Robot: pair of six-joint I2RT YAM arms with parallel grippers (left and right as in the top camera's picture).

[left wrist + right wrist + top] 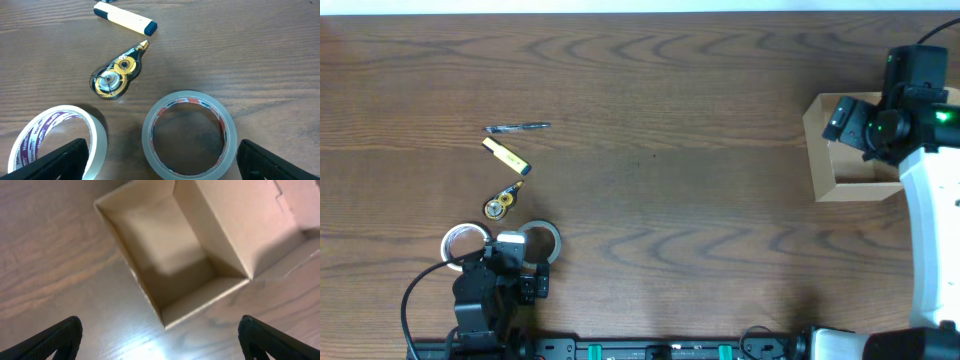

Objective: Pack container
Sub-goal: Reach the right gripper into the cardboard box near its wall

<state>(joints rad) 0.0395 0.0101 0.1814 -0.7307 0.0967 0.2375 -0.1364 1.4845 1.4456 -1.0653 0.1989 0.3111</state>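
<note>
The container (823,160) is a tan cardboard box at the far right, open, with its flap lid folded back. In the right wrist view its inside (172,255) looks empty. My right gripper (852,122) hovers over it, open and empty (162,342). My left gripper (508,268) is open at the front left. Its fingers (162,167) straddle a clear tape roll (188,134) without touching it. A white tape roll with purple print (55,137) lies just to the left, by the left finger.
A black-and-gold correction tape dispenser (116,75), a yellow marker with a dark cap (125,18) and a pen (517,127) lie beyond the rolls. The right arm's white body (930,230) covers the box's right side. The table's far edge runs along the top.
</note>
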